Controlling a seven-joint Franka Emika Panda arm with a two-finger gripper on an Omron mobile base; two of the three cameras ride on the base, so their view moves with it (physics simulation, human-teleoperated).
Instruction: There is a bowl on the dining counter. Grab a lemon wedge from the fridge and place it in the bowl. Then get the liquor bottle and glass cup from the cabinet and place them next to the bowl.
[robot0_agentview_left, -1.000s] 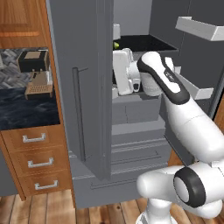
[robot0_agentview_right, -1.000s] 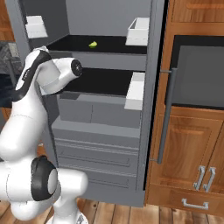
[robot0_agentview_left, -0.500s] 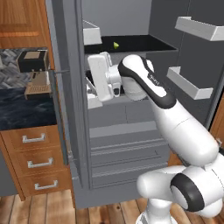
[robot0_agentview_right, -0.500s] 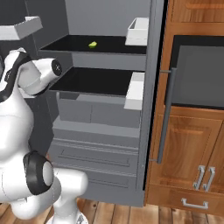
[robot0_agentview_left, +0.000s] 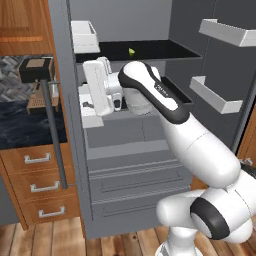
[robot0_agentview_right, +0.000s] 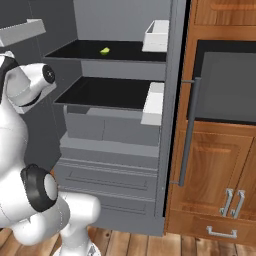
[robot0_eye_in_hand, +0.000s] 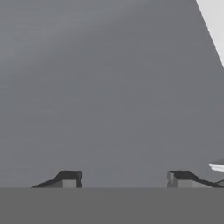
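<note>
Grey fridge (robot0_agentview_right: 170, 75), black shelves (robot0_agentview_right: 107, 92), white bins (robot0_agentview_right: 154, 102), yellow-green lemon wedge (robot0_agentview_right: 104, 50).

The tall grey double-door fridge (robot0_agentview_right: 172, 100) stands open, its white door bins and dark shelves exposed. A small yellow-green lemon wedge (robot0_agentview_right: 105, 50) lies alone on the black top shelf, in the front half, well apart from the white bin (robot0_agentview_right: 156, 35) at that level.

White, rounded arm (robot0_agentview_left: 200, 150) segments with dark joint rings (glossy finish); small dark claw (robot0_eye_in_hand: 124, 178) tips.
</note>
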